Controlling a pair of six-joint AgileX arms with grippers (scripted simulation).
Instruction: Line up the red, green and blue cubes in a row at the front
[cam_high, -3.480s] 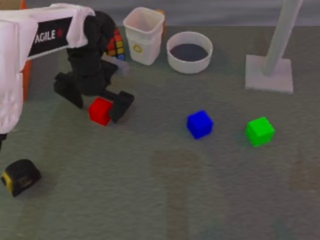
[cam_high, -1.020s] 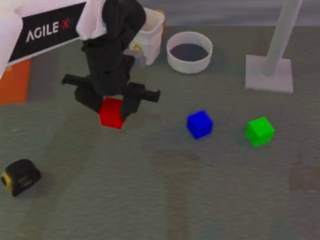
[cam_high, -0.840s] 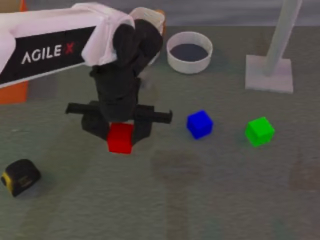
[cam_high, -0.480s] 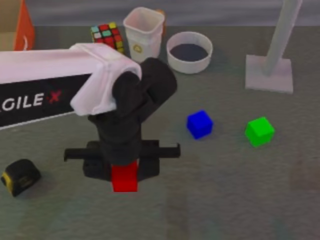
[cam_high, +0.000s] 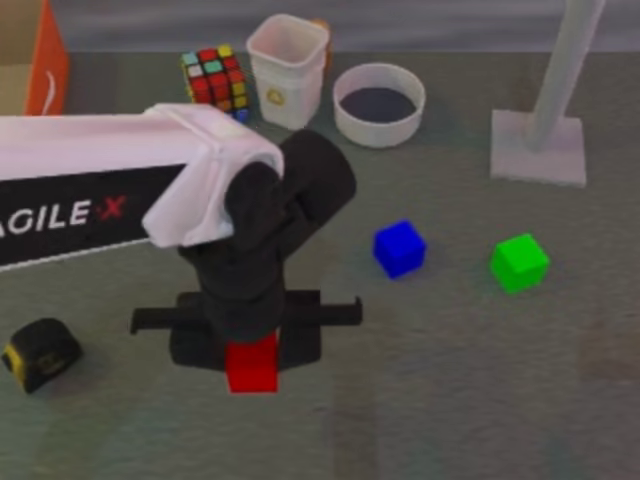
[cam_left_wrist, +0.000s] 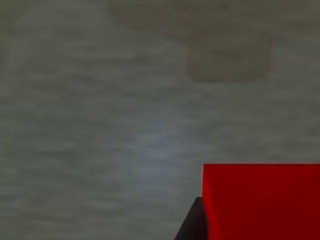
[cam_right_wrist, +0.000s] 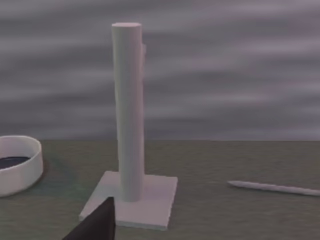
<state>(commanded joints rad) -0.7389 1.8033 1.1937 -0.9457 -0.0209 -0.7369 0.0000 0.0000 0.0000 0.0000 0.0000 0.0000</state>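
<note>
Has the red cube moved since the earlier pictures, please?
Yes. The red cube, held in the left gripper, has moved toward the front and somewhat right: it began level with the unmoved blue cube and is now well below it.

Bright red cube (cam_high: 251, 364) between black gripper (cam_high: 247, 345) fingers. Deep blue cube (cam_high: 399, 248) at 3 o'clock of that arm, bright green cube (cam_high: 519, 262) farther along at 3 o'clock. Grey-green, faintly mottled table (cam_high: 450, 400). White arm shell with a black panel and white lettering. Multicoloured puzzle cube (cam_high: 213, 78) at 12 o'clock. White bin (cam_high: 288, 70), white bowl (cam_high: 379, 104) with dark inside, pale grey post (cam_high: 545, 100), black-and-yellow tape measure (cam_high: 38, 352), orange box (cam_high: 48, 60).
</note>
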